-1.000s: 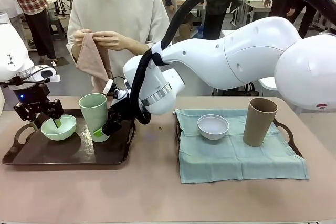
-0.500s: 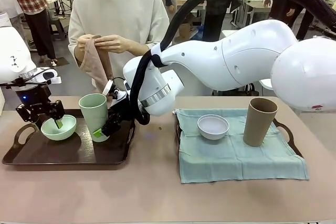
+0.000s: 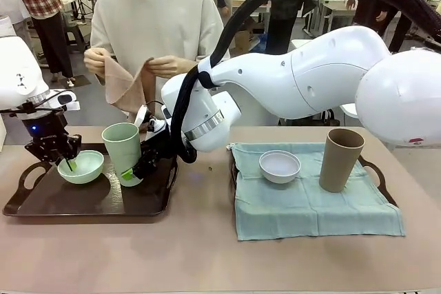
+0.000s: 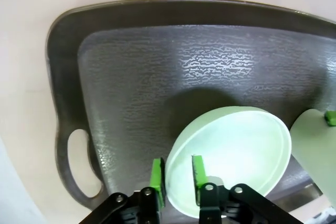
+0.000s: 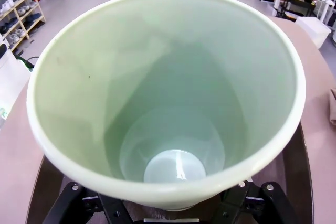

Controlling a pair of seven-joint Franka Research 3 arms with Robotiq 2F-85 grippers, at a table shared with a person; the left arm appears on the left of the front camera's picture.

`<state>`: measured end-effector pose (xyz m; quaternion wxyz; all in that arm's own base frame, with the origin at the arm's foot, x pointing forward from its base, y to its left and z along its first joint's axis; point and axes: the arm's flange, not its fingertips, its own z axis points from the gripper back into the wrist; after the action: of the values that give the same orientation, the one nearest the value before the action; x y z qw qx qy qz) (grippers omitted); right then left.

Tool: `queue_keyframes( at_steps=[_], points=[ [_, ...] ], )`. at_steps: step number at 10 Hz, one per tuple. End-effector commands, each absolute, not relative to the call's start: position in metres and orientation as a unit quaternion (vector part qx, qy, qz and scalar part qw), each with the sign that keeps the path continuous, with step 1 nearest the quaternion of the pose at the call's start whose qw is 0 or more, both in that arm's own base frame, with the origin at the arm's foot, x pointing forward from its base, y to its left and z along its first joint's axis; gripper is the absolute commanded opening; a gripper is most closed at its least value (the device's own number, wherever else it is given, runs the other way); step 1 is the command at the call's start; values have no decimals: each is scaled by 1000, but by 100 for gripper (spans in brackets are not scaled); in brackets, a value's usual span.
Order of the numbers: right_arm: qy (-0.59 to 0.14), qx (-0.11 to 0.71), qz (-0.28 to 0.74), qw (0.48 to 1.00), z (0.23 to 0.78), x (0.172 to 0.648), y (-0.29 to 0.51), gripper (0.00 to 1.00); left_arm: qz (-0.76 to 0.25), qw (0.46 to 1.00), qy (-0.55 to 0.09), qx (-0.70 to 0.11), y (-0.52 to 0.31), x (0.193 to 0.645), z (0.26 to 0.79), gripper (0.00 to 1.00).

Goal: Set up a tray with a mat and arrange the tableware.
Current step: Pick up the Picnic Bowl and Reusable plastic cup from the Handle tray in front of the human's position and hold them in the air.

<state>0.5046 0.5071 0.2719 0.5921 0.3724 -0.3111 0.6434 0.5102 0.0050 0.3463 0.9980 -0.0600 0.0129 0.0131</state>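
On the bare dark tray (image 3: 96, 201) at the left, my left gripper (image 3: 67, 162) is still part open around the left rim of the mint green bowl (image 3: 83, 167), one pad inside and one outside. The left wrist view shows that gripper (image 4: 177, 179) not yet pinching the bowl (image 4: 236, 153), which tilts over the tray (image 4: 157, 72). My right gripper (image 3: 136, 169) reaches across and is shut on the base of the mint green tumbler (image 3: 122, 144), which leans slightly. The tumbler's (image 5: 168, 93) open mouth faces the right wrist camera. A white bowl (image 3: 279, 165) and a tan tumbler (image 3: 341, 160) stand on the teal mat (image 3: 310, 208).
The teal mat covers a second tray (image 3: 375, 170) at the right. A person at the far side holds a pinkish-tan cloth (image 3: 127, 86) spread between both hands. My right arm's white bulk (image 3: 303, 74) spans the table's middle. Bare tabletop (image 3: 200, 253) lies in front.
The left gripper narrowed around the bowl's rim and the right closed on the tumbler's base. The bowl shifted a little right and tipped. The person spread the cloth wider.
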Motion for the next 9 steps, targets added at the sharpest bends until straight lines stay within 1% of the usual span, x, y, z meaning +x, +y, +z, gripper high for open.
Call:
queue_keyframes(
  at_steps=[1,2,3,4,5,6,7,9],
  points=[
    [-318,374,649,581,272,505,505,21,22,998,17,-57,7,510,351,0],
    [-319,373,649,581,271,505,505,21,20,998,21,-50,8,510,351,0],
    [-320,371,649,583,271,505,504,0,19,999,21,-42,7,507,352,0],
    [-322,368,648,584,272,505,503,21,16,999,23,-35,6,507,354,0],
    [-327,362,648,585,276,504,500,0,18,999,20,-22,4,504,356,0],
    [-332,354,650,585,280,505,496,21,15,1000,24,-13,2,503,359,0],
    [-335,350,652,584,290,503,490,0,-1,1000,28,5,0,497,363,0],
    [-347,351,651,577,326,495,476,1,1,999,45,-3,3,484,389,0]
  ],
)
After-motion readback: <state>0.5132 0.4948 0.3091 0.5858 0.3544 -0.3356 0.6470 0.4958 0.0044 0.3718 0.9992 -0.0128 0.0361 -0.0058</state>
